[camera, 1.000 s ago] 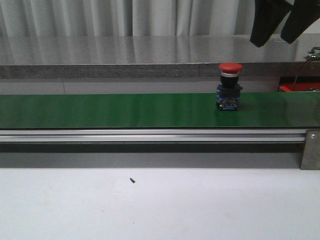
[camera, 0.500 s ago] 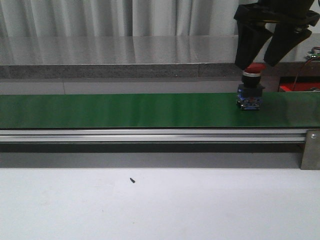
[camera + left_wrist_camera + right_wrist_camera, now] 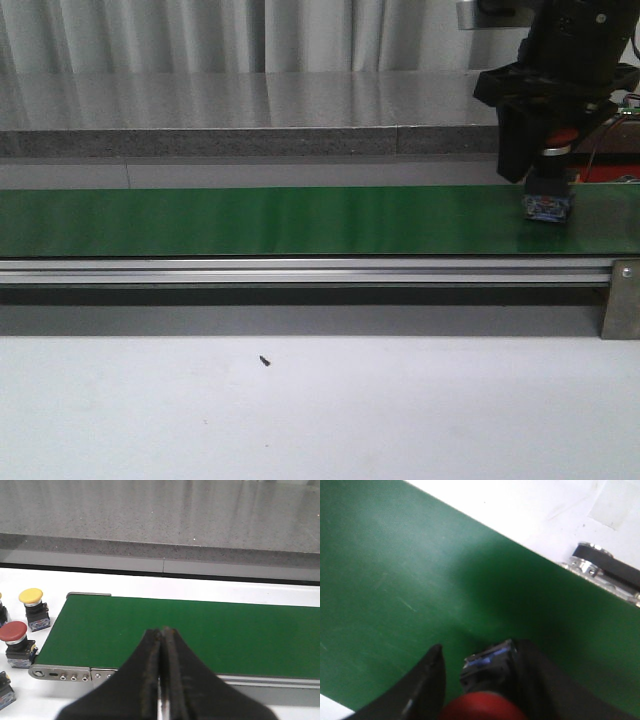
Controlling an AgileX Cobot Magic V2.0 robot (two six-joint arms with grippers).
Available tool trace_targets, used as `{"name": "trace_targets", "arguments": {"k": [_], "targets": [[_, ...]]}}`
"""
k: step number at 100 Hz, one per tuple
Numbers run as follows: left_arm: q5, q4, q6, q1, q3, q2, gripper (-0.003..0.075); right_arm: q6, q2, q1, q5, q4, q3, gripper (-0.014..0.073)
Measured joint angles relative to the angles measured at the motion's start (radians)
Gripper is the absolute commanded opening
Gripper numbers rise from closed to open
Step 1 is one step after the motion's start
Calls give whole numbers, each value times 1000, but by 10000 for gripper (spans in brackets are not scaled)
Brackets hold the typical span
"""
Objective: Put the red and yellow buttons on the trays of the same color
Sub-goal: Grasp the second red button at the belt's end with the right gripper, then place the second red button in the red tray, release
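1. red button (image 3: 549, 190) stands upright on the green belt (image 3: 280, 220), between the fingers of my right gripper (image 3: 546, 160); red cap visible between them.
2. my jaws straddle it; one finger looks touching, the other shows a gap, so clamped or not, i cannot tell.
3. step in hand, as i judge: the grasp. next: squeeze firm, lift straight off, carry to the red tray, not in view.
4. my left gripper (image 3: 162, 680): fingers pressed together, empty, over the belt's other end.
5. count beside left gripper: one yellow button (image 3: 33, 609), one more red-capped button (image 3: 16, 644); others cut off at the edge.
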Motion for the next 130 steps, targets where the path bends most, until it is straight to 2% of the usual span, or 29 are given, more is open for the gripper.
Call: {"name": "trace_targets", "arguments": {"k": [7,22,36,68,97,112,130], "targets": [[0,0,0,0,0,0,-20,3,0,0,20,-8,-10,162],[0,0,0,0,0,0,-20,5,0,-10,67,-12,-60,162],[0,0,0,0,0,0,-19,5,0,-66,105,-12,-142,162],[0,0,0,0,0,0,-20,5,5,-346,93,4,-285,162],[0,0,0,0,0,0,-20,-41,105,-605,45,157,-298,162],[0,0,0,0,0,0,-20,-77,191,-657,18,240,-298,162],[0,0,0,0,0,0,-20,-92,284,-661,-9,257,-298,162]]}}
